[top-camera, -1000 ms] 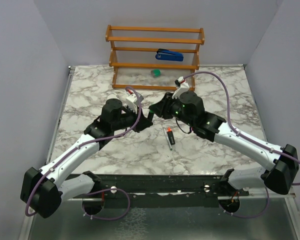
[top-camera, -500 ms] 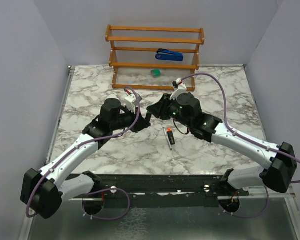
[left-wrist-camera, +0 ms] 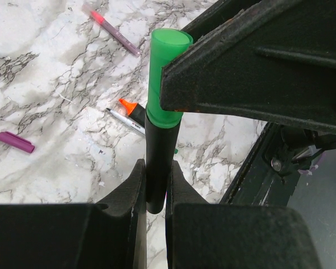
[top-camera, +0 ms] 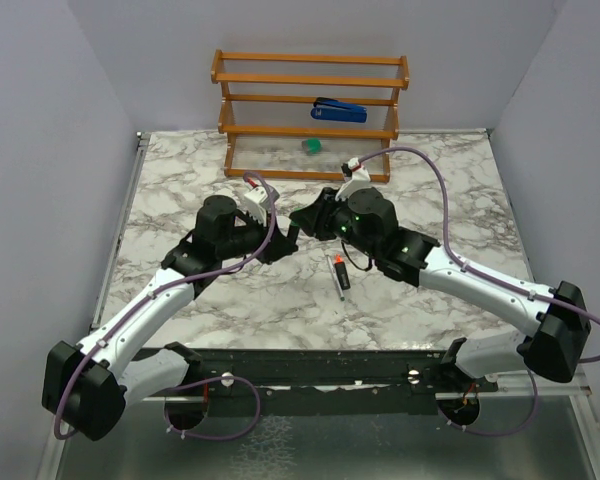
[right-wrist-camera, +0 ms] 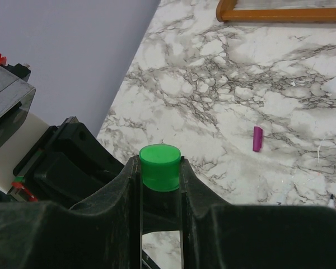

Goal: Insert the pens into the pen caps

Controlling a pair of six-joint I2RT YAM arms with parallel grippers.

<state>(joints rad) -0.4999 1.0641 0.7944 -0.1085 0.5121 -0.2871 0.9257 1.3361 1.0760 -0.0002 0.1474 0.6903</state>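
Looking from above, we see first the marble table (top-camera: pixel 180 190), and at its far edge a wooden rack (top-camera: pixel 310 80) with open shelves. Both arms reach in to the middle of the table, and their tools meet there, above the surface.

The left gripper (left-wrist-camera: pixel 155 168) is clamped on the lower part of a stubby black marker (left-wrist-camera: pixel 157 151); its two fingers press the barrel from both sides. The right gripper (right-wrist-camera: pixel 160 174) is closed around the green cap (right-wrist-camera: pixel 159 165), one finger on each side of it. In the left wrist view this cap sits over the upper end of the same marker, so the two parts are joined between the tools.

On a middle shelf of the rack lies a blue stapler (top-camera: pixel 338 110), and lower in the rack a green block (top-camera: pixel 311 146).

On the table, near the grippers, the orange-tipped marker (top-camera: pixel 342 276) lies uncapped, and a thin grey pen (left-wrist-camera: pixel 123 120) lies just beside it. The thin pink pen (left-wrist-camera: pixel 113 32) lies well apart from them. The smallest thing is a magenta-purple cap (right-wrist-camera: pixel 258 138), alone on the marble.
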